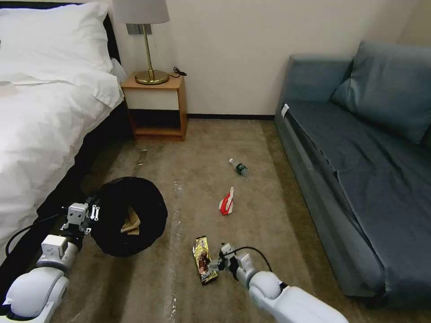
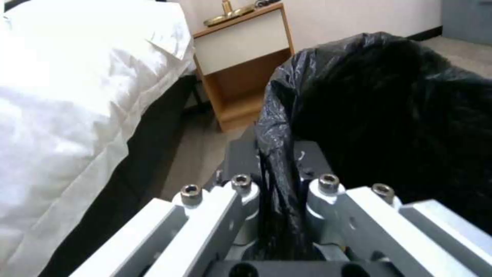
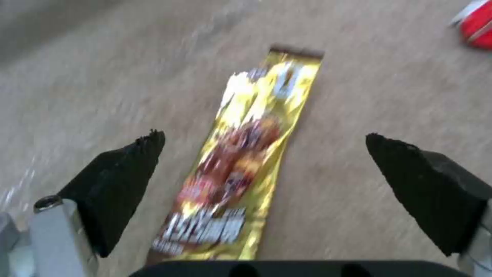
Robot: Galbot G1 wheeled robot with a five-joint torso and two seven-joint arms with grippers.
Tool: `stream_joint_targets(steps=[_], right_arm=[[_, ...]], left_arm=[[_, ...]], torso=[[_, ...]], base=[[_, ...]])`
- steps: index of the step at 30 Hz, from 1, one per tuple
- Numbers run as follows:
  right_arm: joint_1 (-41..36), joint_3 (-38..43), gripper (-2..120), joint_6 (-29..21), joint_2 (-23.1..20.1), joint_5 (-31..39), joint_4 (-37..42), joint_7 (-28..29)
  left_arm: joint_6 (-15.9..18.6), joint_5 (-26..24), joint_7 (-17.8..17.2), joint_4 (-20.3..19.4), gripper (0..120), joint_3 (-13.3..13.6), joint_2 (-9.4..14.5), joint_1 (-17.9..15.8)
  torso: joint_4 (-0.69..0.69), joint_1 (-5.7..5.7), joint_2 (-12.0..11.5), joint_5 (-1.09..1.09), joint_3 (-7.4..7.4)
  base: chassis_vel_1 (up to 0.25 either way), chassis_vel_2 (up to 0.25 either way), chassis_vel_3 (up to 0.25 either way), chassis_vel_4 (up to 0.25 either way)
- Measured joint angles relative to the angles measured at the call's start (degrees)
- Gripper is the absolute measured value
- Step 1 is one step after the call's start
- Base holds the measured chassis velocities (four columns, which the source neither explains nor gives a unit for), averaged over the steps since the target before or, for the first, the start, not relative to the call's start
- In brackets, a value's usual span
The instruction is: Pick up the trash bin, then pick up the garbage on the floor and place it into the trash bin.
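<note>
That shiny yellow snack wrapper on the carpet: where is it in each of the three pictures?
Head view: the yellow snack wrapper lies low in the middle, at the tip of the right gripper.
Left wrist view: not in it.
Right wrist view: it runs up the middle, between the open black fingertips.
Shared landmark: the red-and-white packet, beyond the wrapper.

White arms, black cables, silver screws
</note>
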Motion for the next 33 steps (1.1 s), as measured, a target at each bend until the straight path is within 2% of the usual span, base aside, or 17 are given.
stream_joint_targets(steps=[18, 33], right_arm=[[0.0, -1.9, 100, 1.1, 1.2, -0.9, -4.8, -5.6], [0.7, -2.3, 100, 4.8, 3.6, -1.8, -11.5, -8.6]], left_arm=[[-1.2, 0.3, 0.8, 0.9, 7, -0.6, -0.1, 0.5], [-2.2, 0.8, 1.3, 1.7, 7, -0.3, -0.5, 0.5]], torso=[[0.00, 0.00, 0.0, 0.01, 0.00], [0.00, 0.00, 0.0, 0.01, 0.01]], base=[[0.000, 0.000, 0.000, 0.000], [0.000, 0.000, 0.000, 0.000]])
